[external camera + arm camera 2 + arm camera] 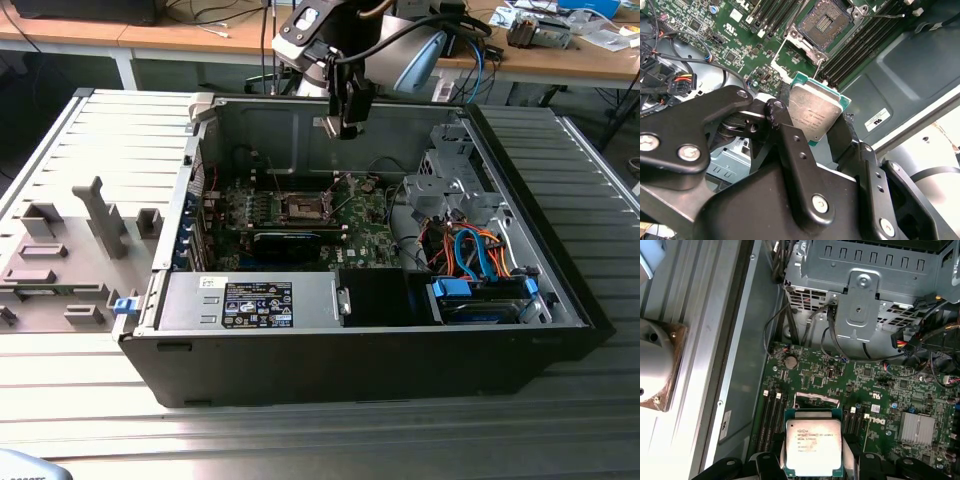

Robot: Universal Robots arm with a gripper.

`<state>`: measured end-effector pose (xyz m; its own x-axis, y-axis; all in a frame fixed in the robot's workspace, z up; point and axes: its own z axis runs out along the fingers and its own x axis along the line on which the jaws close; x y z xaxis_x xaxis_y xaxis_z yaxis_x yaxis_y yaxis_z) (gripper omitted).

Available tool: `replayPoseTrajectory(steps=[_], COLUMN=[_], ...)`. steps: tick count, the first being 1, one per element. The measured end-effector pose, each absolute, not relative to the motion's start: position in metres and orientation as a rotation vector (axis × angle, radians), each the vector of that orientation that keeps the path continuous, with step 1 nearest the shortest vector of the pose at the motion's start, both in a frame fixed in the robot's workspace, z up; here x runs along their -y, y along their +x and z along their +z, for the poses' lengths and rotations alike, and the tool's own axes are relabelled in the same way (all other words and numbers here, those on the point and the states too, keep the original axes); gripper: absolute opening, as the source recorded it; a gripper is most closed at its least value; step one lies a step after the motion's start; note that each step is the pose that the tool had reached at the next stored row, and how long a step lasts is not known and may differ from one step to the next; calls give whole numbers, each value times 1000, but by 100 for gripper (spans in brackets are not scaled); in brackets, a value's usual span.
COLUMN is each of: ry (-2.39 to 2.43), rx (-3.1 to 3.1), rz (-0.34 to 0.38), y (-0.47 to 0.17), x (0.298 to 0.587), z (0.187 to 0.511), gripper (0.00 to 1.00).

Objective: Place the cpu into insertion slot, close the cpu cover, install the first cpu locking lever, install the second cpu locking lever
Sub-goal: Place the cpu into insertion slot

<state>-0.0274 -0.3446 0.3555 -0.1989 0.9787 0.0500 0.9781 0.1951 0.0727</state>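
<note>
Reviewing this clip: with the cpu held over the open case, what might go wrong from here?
1. The pincer grips the cpu by its edges only, above the board; a slip would likely drop it onto the insertion slot or nearby parts.
2. The cpu cover stands open beside the slot, between it and the cpu in the second wrist view, so the chip might catch it on the way down.

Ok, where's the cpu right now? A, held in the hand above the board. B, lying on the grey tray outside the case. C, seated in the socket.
A: the hand grips the cpu by its edges above the board, and the socket sits bare.
</note>
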Motion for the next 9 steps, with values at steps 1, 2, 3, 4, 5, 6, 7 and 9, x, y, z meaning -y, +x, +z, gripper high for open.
replayPoseTrajectory(steps=[1,2,3,4,5,6,7,9], ry=[1984,1985,1986,1987,1989,1990,1991,1993], rx=[-2422,-2421,-2420,-2419,-2418,-2417,-2416,-2415], rz=[138,138,138,138,138,138,138,138], y=[-27,-27,-27,-27,-27,-27,-27,-27], x=[345,345,345,345,345,345,345,345], z=[356,356,356,356,356,356,356,356], gripper=[55,55,55,55,55,55,55,55])
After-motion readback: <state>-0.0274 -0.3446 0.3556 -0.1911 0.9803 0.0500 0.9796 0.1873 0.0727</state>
